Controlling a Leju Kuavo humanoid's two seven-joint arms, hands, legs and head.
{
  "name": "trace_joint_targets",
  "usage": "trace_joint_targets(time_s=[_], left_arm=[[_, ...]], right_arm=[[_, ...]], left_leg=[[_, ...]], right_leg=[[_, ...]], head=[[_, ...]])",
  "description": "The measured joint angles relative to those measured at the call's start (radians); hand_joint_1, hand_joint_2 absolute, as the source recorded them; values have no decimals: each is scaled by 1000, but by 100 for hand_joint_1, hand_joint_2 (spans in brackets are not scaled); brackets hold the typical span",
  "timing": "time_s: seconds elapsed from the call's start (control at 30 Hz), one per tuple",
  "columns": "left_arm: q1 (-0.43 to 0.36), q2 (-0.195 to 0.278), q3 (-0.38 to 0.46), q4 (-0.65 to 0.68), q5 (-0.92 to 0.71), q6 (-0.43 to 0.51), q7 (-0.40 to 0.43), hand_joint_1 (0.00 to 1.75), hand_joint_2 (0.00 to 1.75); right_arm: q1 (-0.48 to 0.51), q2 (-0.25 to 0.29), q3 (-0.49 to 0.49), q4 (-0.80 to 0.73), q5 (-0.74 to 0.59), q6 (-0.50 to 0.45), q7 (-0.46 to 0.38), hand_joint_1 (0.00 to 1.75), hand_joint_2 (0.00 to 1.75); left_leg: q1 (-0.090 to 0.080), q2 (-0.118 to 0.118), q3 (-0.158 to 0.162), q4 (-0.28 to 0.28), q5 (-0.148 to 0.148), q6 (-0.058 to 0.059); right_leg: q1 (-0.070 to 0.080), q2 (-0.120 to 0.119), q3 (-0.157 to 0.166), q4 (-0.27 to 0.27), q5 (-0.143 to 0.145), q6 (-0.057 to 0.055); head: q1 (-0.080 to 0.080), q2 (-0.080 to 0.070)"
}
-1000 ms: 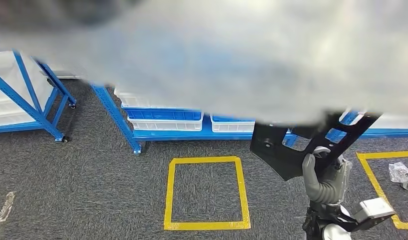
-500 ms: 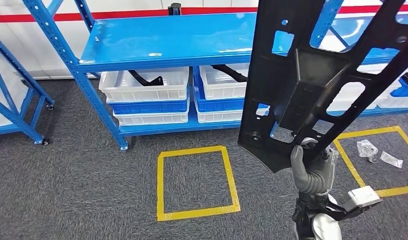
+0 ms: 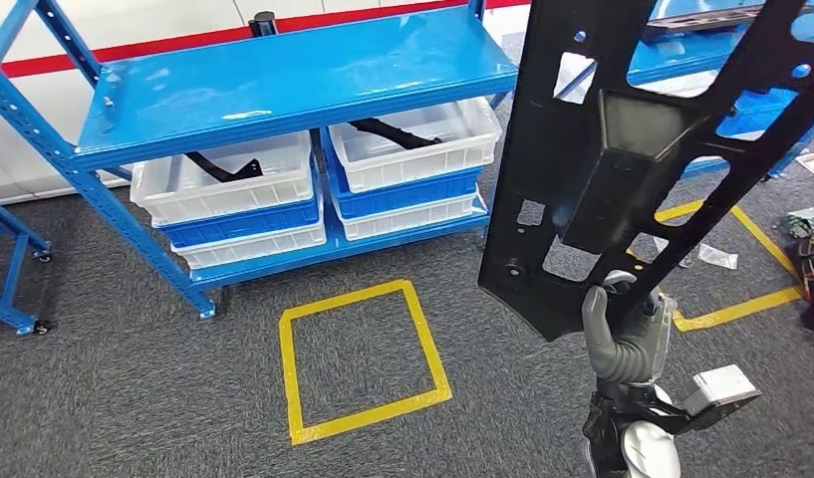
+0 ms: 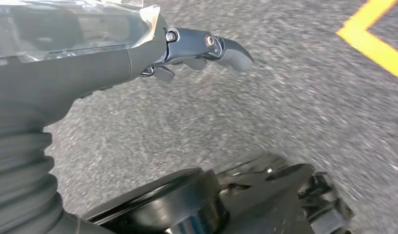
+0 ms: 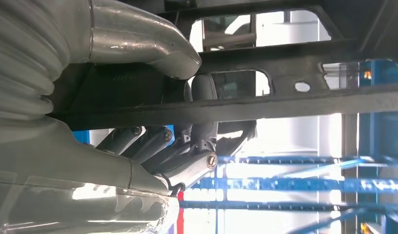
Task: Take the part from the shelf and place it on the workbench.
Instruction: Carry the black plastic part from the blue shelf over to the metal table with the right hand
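Right hand (image 3: 627, 334) raised upright, fingers (image 5: 187, 156) clamped around a bar; left hand (image 4: 138, 53) hangs, fingers loosely extended.

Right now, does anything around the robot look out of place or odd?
Crumpled clear plastic wrapping lies loose on the carpet near the yellow floor tape, like litter. Otherwise nothing stands out: the right hand grips the black frame part upright.

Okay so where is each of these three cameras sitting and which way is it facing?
Head view: high on the body, looking down at the carpet and blue shelf; right hand holds the black part up.
Left wrist view: behind the left hand, facing the carpet.
Right wrist view: behind the right hand, facing shelving.
Shared: head and right wrist views both show the part.
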Motion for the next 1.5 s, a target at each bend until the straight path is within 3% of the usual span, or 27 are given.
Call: trace_joint_targets(time_s=[0.03,0.07,0.13,0.2,0.27,0.33,0.4,0.47,0.53,0.57,0.63,0.7,0.77,0.8,0.87,0.9,0.97,1.03,1.1,1.13,1.17,1.23,1.3,1.33,1.37,1.43,1.5], left_arm=[[-4,0,0,0,0,0,0,0,175],[-6,-1,0,0,0,-1,0,0,175],[-3,-2,1,1,-3,-2,1,0,175],[6,-2,2,2,-6,-7,1,0,175],[10,-3,2,3,-7,-10,-2,0,175],[10,-6,3,3,-7,-11,-3,0,175],[10,-7,3,3,-7,-11,-3,0,175],[11,-7,4,2,-8,-11,-4,0,175],[11,-5,5,2,-8,-11,-4,0,175],[11,-3,5,2,-8,-11,-4,0,175],[11,-1,6,2,-9,-11,-4,0,175],[10,0,6,2,-9,-10,-3,0,175],[11,2,6,2,-9,-9,-2,0,175],[11,3,7,1,-10,-8,-2,0,175],[11,4,7,1,-10,-5,-1,0,175],[10,4,7,1,-10,-2,-1,0,175],[10,3,7,1,-9,2,-3,0,175],[5,0,7,1,-8,4,-7,0,175],[-3,0,7,1,-7,4,-10,0,175],[-4,-1,7,1,-8,4,-10,0,175],[-4,-1,7,1,-9,4,-9,0,175],[3,-1,7,2,-10,4,-8,0,175],[8,-3,7,4,-10,4,-9,0,175],[9,-4,7,4,-10,4,-9,0,175],[8,-5,7,4,-10,4,-9,0,175],[8,-6,7,4,-10,4,-9,0,175],[9,-7,7,4,-10,4,-9,0,175]], right_arm=[[0,0,0,1,0,-1,0,175,175],[0,0,0,2,0,-2,0,175,175],[0,-1,-1,5,0,-3,-1,175,175],[-3,-1,-1,6,0,-3,-3,175,175],[-6,-2,-2,7,0,-4,-6,175,175],[-6,-5,-2,8,1,-4,-8,175,175],[-7,-9,-2,8,2,-5,-8,175,175],[-9,-11,-2,9,2,-6,-10,175,175],[-7,-13,-2,12,2,-8,-12,175,175],[-5,-14,-2,14,2,-9,-14,175,175],[-1,-17,-2,17,2,-12,-18,175,175],[0,-20,-2,18,1,-13,-21,175,175],[-1,-22,-2,19,0,-14,-25,175,175],[-1,-24,-2,21,0,-14,-27,175,175],[0,-27,-2,25,0,-14,-29,175,175],[0,-29,-2,26,0,-14,-30,175,175],[-2,-31,-2,28,-3,-14,-32,175,175],[-5,-32,0,32,-8,-14,-35,175,175],[-5,-32,0,37,-15,-14,-38,175,175],[-5,-33,0,39,-17,-14,-39,175,175],[-5,-33,0,41,-19,-14,-39,175,175],[-6,-33,1,43,-20,-14,-40,175,175],[-9,-33,1,44,-21,-14,-41,175,175],[-10,-34,2,44,-21,-14,-42,175,175],[-10,-34,2,44,-21,-14,-42,175,175],[-7,-37,2,44,-21,-14,-43,175,175],[-9,-40,2,44,-21,-15,-43,175,175]], left_leg=[[0,-5,-16,50,-18,1],[0,-7,-16,65,-16,3],[1,-17,34,-15,41,8],[6,-62,95,-139,92,12],[6,-90,114,-196,98,15],[3,-71,110,-206,101,25],[4,-46,108,-214,112,41],[3,-17,103,-217,119,50],[0,13,97,-217,121,53],[-1,28,96,-217,121,53],[-1,50,97,-216,121,53],[-2,67,100,-216,119,50],[-9,85,103,-215,115,42],[-13,93,104,-215,114,37],[-16,109,105,-215,112,29],[-14,101,104,-211,106,23],[-9,52,82,-158,66,13],[-6,3,26,-32,-2,8],[-5,-7,-13,64,-33,6],[-3,-8,-9,61,-18,6],[0,-11,11,21,14,5],[11,-50,65,-101,82,2],[16,-91,89,-176,99,2],[13,-96,89,-182,94,6],[11,-86,88,-188,94,13],[9,-59,91,-192,102,30],[9,-30,93,-197,110,43]], right_leg=[[3,12,-4,1,3,-3],[5,25,-7,2,5,-3],[6,54,-10,6,9,1],[9,80,-17,14,13,7],[11,101,-35,20,22,21],[9,117,-52,18,33,39],[11,89,-74,46,20,45],[14,36,-126,152,-30,40],[13,14,-178,278,-78,41],[11,10,-182,301,-84,46],[9,2,-151,264,-66,59],[8,-28,-78,139,-30,68],[17,-67,-19,37,-7,58],[21,-77,-10,17,-5,48],[21,-55,-14,16,-1,29],[16,-44,-16,13,2,23],[4,-23,-19,9,8,7],[4,-3,-23,9,11,-5],[5,20,-25,10,13,-7],[4,33,-26,12,13,-6],[3,48,-25,14,13,-6],[4,76,-29,24,14,-2],[6,100,-45,33,19,9],[7,111,-53,33,24,18],[6,123,-60,31,29,27],[5,104,-76,43,27,37],[8,47,-120,125,-12,36]], head=[[0,0],[0,0],[-1,0],[-1,0],[-2,0],[-3,0],[1,0],[9,0],[14,0],[14,0],[15,0],[15,0],[14,0],[13,0],[10,0],[9,0],[5,0],[1,0],[0,0],[0,0],[0,0],[-1,0],[-1,0],[0,0],[0,0],[1,0],[11,0]])
